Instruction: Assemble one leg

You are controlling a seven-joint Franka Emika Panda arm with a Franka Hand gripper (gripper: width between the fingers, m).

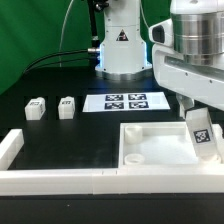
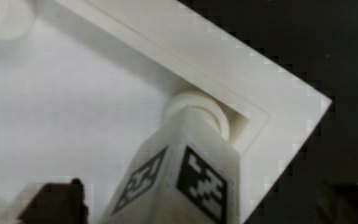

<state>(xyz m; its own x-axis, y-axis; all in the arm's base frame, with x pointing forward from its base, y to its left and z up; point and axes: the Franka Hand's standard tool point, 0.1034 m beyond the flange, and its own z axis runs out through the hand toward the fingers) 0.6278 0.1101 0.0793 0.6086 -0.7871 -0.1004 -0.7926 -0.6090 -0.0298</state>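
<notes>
A white leg (image 1: pixel 203 134) with black-and-white tags stands slightly tilted in the near-right corner of the white tray (image 1: pixel 160 128), at the exterior view's right. In the wrist view the leg (image 2: pixel 190 170) sits with its round end in the corner hole, inside the tray's raised rim (image 2: pixel 202 55). My gripper (image 1: pixel 198 112) hangs right above it, open. In the wrist view the gripper (image 2: pixel 208 200) straddles the leg, and both dark fingers (image 2: pixel 60 200) stand clear of its sides. Two more legs (image 1: pixel 36 107) (image 1: pixel 67 106) lie on the black table at the exterior view's left.
The marker board (image 1: pixel 125 101) lies flat in front of the robot base (image 1: pixel 120 45). A low white wall (image 1: pixel 50 178) runs along the near edge and turns up at the left end. A round hole (image 1: pixel 133 157) shows in the tray's near-left corner.
</notes>
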